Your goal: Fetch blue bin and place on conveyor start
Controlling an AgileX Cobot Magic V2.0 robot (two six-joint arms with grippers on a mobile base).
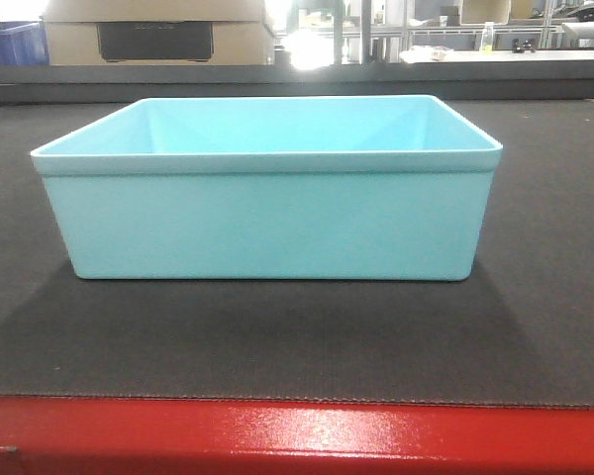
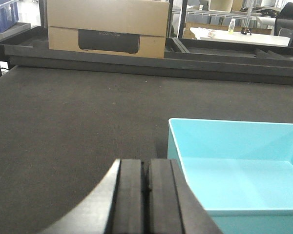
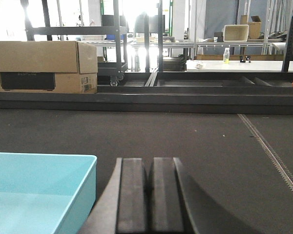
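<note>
We see the blue bin (image 1: 267, 193) sitting upright and flat on the conveyor start (image 1: 297, 336), its dark grey woven belt, just behind the glossy red front edge (image 1: 297, 435). Nothing shows inside the bin.

Left wrist view: left pincer (image 2: 146, 195) has its two black pads pressed together w/ only a thin seam between, holding nothing. Bin lies just to its right; near-left corner of the bin is close beside the pincer, but we can't tell if they touch.

Right wrist view: right pincer (image 3: 150, 195) is likewise closed, pads together, empty. Bin is to its left, its right rim corner near the pincer w/ a strip of belt visible between, so apart.

So the bin sits between the two pincers, neither gripping it.

Bkgd: a cardboard box (image 3: 44, 66) w/ a dark printed panel stands beyond the belt's far rail. Further back, a white desk (image 3: 239, 65) carries a small bottle (image 3: 226, 55). Metal shelving racks (image 3: 117, 34) stand behind, strongly backlit.
</note>
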